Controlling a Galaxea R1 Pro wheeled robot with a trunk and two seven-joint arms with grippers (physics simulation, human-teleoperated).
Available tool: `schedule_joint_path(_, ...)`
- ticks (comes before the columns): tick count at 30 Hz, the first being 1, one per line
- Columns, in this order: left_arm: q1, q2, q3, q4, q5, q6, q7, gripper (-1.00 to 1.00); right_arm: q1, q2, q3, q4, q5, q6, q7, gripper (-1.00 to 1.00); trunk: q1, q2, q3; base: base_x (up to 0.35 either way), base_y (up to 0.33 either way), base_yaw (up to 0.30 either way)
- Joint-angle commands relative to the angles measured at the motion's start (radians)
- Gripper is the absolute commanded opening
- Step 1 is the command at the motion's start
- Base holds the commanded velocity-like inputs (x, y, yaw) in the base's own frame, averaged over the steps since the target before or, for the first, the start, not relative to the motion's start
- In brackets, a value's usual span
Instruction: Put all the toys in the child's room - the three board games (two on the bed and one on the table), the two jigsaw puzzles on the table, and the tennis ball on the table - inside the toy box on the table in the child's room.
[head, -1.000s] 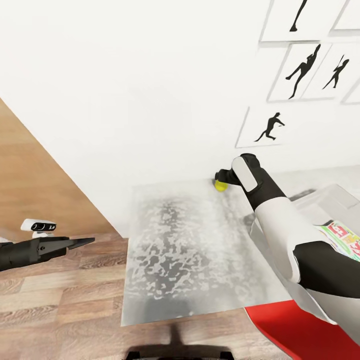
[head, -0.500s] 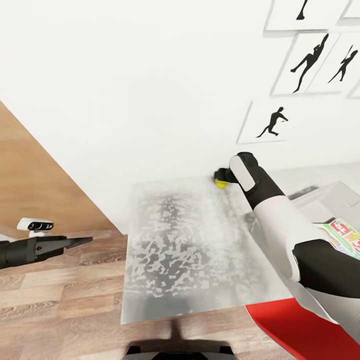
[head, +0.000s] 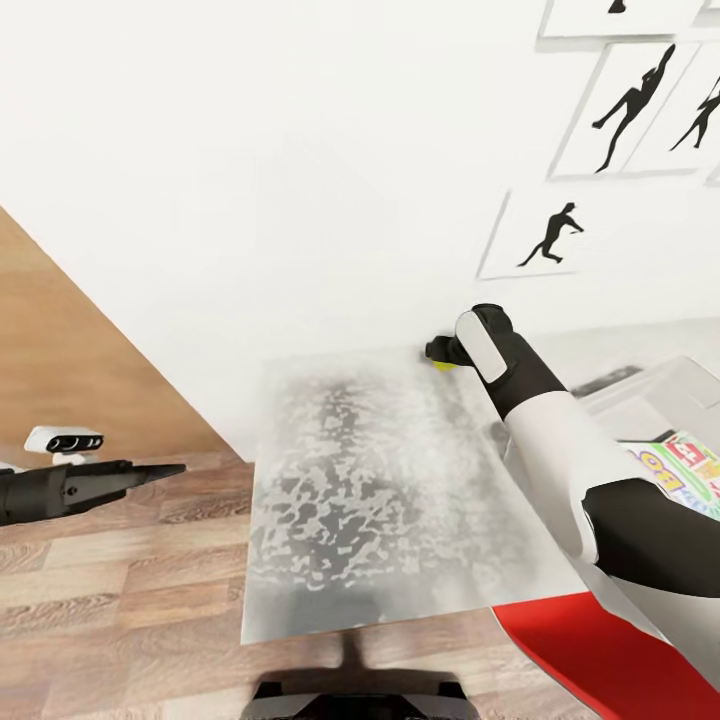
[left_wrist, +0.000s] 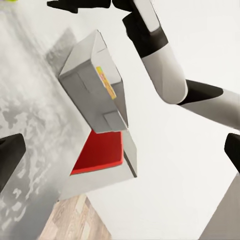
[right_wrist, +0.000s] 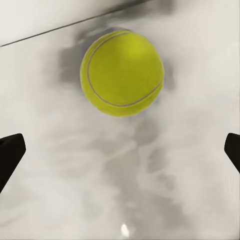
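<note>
Right end effector (head: 436, 352) spread wide, arm outstretched; left end effector (head: 170, 468) held low

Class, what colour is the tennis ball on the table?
Yellow-green with a pale curved seam; the tennis ball shows best in the right wrist view.

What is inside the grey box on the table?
A colourful printed board game lies in the toy box. The right arm covers part of the box, so what else is inside cannot be seen.
</note>
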Motion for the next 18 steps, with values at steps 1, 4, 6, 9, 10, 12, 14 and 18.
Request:
schedule_joint_path(1,-0.016,0.000,0.000,-0.002,-0.002,0.011,-0.003,1.00,-0.001,0.000,0.003,-0.001,-0.010,0.002,-0.010,1.00,0.000,-0.002,-0.003,0.000,0.000,0.000)
schedule_joint_path(4,-0.057,-0.001,-0.003,-0.005,-0.006,0.011,-0.003,1.00,-0.001,0.000,0.003,-0.001,-0.010,0.001,-0.011,1.00,0.000,-0.002,-0.008,0.000,0.000,0.000)
schedule_joint_path(6,-0.069,-0.002,-0.006,-0.006,-0.007,0.011,-0.003,1.00,-0.002,0.001,0.003,-0.001,-0.010,0.000,-0.011,1.00,0.000,-0.002,-0.011,0.000,0.000,0.000)
schedule_joint_path(9,-0.076,-0.002,-0.011,-0.006,-0.008,0.011,-0.003,1.00,-0.002,0.001,0.003,-0.001,-0.010,0.000,-0.011,1.00,0.000,-0.002,-0.016,0.000,0.000,0.000)
schedule_joint_path(10,-0.077,-0.002,-0.012,-0.007,-0.008,0.011,-0.003,1.00,-0.002,0.001,0.003,-0.001,-0.010,0.001,-0.011,1.00,0.000,-0.002,-0.018,0.000,0.000,0.000)
schedule_joint_path(12,-0.078,-0.004,-0.016,-0.005,-0.008,0.011,-0.003,1.00,-0.002,0.001,0.003,-0.001,-0.010,0.000,-0.011,1.00,0.000,-0.002,-0.021,0.000,0.000,0.000)
schedule_joint_path(14,-0.075,-0.007,-0.023,0.003,-0.010,0.011,-0.003,1.00,-0.002,0.001,0.003,-0.001,-0.010,0.000,-0.011,1.00,0.000,-0.002,-0.024,0.000,0.000,0.000)
schedule_joint_path(18,-0.056,-0.013,-0.032,0.021,-0.012,0.006,-0.003,1.00,-0.002,0.001,0.003,-0.002,-0.010,0.000,-0.011,1.00,0.000,-0.002,-0.031,0.000,0.000,0.000)
